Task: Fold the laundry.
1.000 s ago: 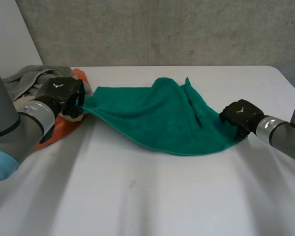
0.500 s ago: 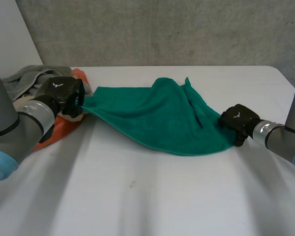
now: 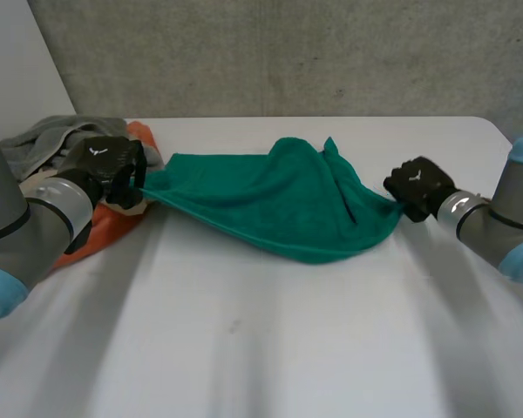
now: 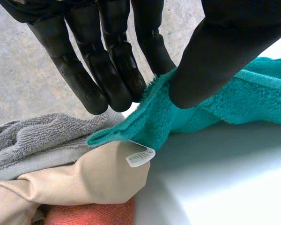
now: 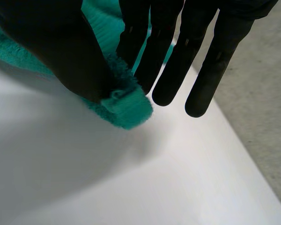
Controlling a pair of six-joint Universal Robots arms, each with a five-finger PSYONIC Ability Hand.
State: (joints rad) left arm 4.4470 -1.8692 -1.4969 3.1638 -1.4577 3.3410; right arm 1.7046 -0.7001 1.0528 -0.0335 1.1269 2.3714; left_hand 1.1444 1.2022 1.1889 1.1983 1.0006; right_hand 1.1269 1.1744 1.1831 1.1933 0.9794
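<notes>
1. The green towel [image 3: 279, 205] is stretched between both hands over the white table [image 3: 270, 348], nearer its far edge, with its middle sagging down to the tabletop
2. The left hand [image 3: 105, 165] pinches one towel corner between its thumb and straight fingers, and a white tag [image 4: 140, 157] dangles below
3. The right hand [image 3: 416, 183] pinches the opposite corner the same way, towards the table's right edge
4. A grey towel [image 3: 52, 139], a beige cloth [image 4: 84, 176] and an orange cloth [image 3: 100, 233] lie heaped at the far left corner, just beside the left hand

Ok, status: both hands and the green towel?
Left hand pinches a corner of green towel, right hand the opposite end. Towel stretched between them. Other laundry beside left hand.
</notes>
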